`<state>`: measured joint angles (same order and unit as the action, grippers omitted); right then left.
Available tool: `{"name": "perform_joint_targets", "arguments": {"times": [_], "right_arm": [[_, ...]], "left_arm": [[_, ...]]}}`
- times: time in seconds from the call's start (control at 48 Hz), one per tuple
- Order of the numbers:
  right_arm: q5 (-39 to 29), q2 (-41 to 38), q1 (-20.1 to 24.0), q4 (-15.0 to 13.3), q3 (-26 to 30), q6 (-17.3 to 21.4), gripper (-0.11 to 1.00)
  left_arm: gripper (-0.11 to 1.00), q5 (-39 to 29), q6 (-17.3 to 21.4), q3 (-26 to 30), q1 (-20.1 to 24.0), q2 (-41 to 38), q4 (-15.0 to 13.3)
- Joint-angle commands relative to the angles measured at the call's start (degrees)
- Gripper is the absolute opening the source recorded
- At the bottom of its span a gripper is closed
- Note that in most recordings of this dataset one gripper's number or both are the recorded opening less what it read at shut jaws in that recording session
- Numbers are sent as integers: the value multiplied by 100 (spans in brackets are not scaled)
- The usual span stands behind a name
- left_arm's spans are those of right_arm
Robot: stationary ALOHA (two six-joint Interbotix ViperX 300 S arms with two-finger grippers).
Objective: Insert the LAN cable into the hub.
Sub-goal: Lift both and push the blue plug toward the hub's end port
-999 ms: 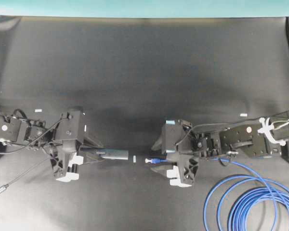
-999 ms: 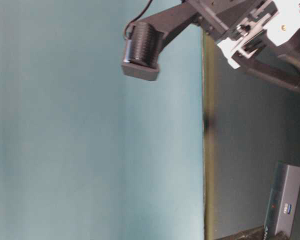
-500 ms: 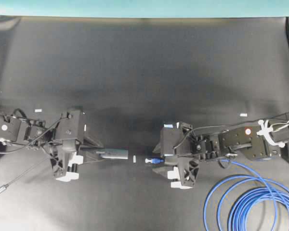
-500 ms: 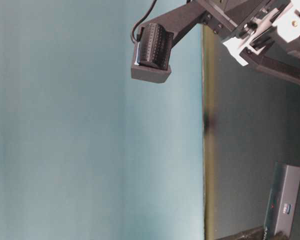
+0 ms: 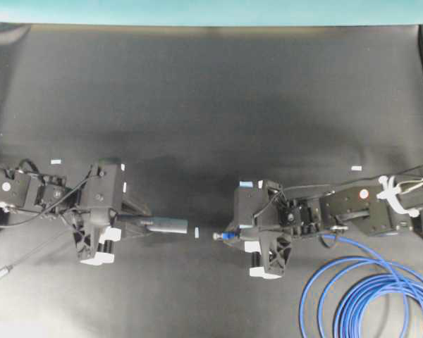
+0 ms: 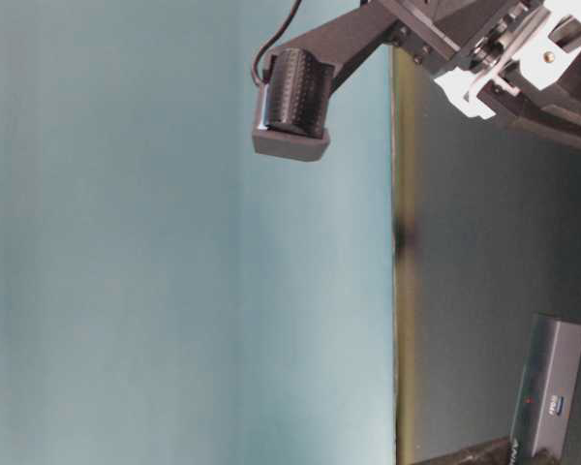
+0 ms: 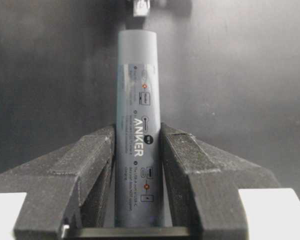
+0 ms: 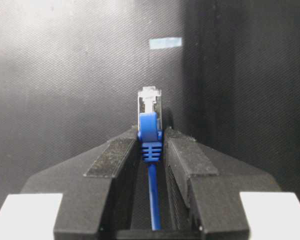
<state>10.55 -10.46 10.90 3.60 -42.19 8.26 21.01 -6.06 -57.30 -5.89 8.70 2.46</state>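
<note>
The hub (image 5: 166,226), a slim dark-grey bar, is held level above the table in my left gripper (image 5: 144,224), which is shut on it. The left wrist view shows the hub (image 7: 137,90) clamped between both fingers, its free end pointing away. My right gripper (image 5: 234,235) is shut on the blue boot of the LAN cable, and the clear plug (image 5: 221,236) points at the hub's end across a short gap. In the right wrist view the plug (image 8: 150,105) sticks out past the gripper (image 8: 151,136). The plug's tip shows in the left wrist view (image 7: 140,6).
The blue cable's loose coils (image 5: 381,303) lie at the front right. The hub's thin grey lead ends in a silver plug (image 5: 1,270) at the front left. Small white tape marks (image 5: 197,232) sit on the black mat. The hub's long side shows in the table-level view (image 6: 552,397).
The right gripper has shifted a little and its wrist has turned, with the plug still in it. The gap between plug and hub is about the same. The left gripper holds still.
</note>
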Motion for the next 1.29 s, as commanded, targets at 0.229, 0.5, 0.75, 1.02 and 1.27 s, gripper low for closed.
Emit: {"name": "perform_joint_targets", "arguments": {"times": [0.229, 0.5, 0.75, 1.02, 1.27], "right_arm": [[352, 571, -105, 0, 237, -44, 13], [466, 580, -211, 0, 220, -70, 13], [448, 615, -229, 0, 141, -70, 13], [387, 615, -264, 0, 97, -70, 13], [343, 571, -264, 0, 123, -70, 13]], "left_arm": [[28, 79, 123, 176, 70, 79, 18], [28, 316, 237, 176, 167, 79, 18], [28, 360, 334, 132, 158, 114, 18], [28, 369, 343, 149, 141, 114, 18], [28, 343, 352, 193, 141, 88, 18]]}}
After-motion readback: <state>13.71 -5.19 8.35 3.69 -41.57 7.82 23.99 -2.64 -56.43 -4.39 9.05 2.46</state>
